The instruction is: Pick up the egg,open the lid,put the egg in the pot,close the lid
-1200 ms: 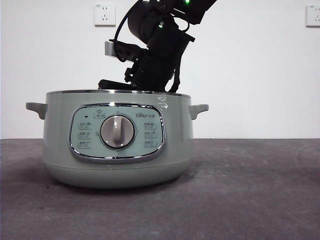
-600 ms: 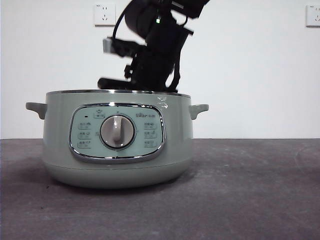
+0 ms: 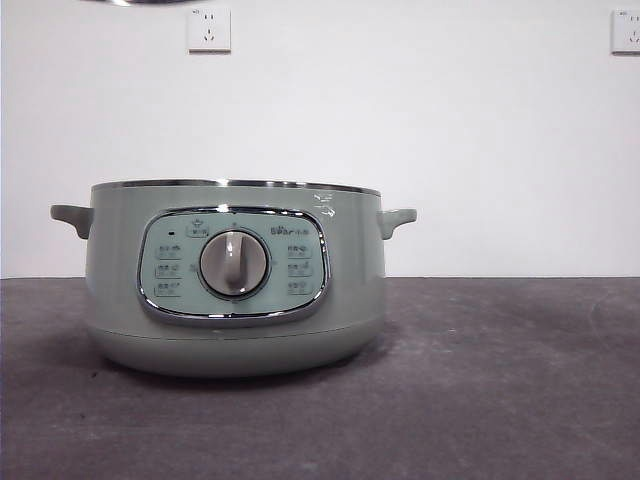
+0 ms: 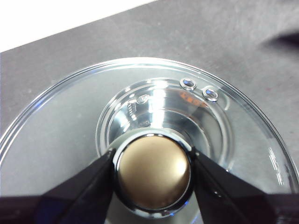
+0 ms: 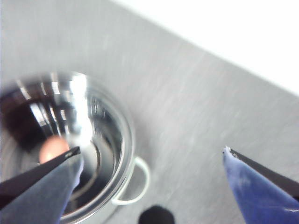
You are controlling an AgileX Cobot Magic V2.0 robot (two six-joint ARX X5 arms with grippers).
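The sage-green pot [image 3: 235, 275] stands uncovered on the dark table, left of the middle. In the right wrist view its shiny inside [image 5: 100, 140] shows from above, and the brown egg [image 5: 52, 148] lies in it. My right gripper [image 5: 152, 150] is open and empty, high above the pot's rim and side handle [image 5: 135, 186]. My left gripper [image 4: 153, 161] is shut on the knob [image 4: 153, 170] of the glass lid [image 4: 60, 135] and holds it above the table. A sliver of the lid's steel rim [image 3: 135, 2] shows at the front view's top edge.
The dark grey table [image 3: 500, 380] stretches to the right of the pot. The white wall behind has two sockets [image 3: 208, 28] [image 3: 626, 30]. A small dark blob [image 5: 156, 215] shows beside the pot's handle in the right wrist view.
The dark arm that hung over the pot's open top has gone up and out of the front view. The pot has not moved.
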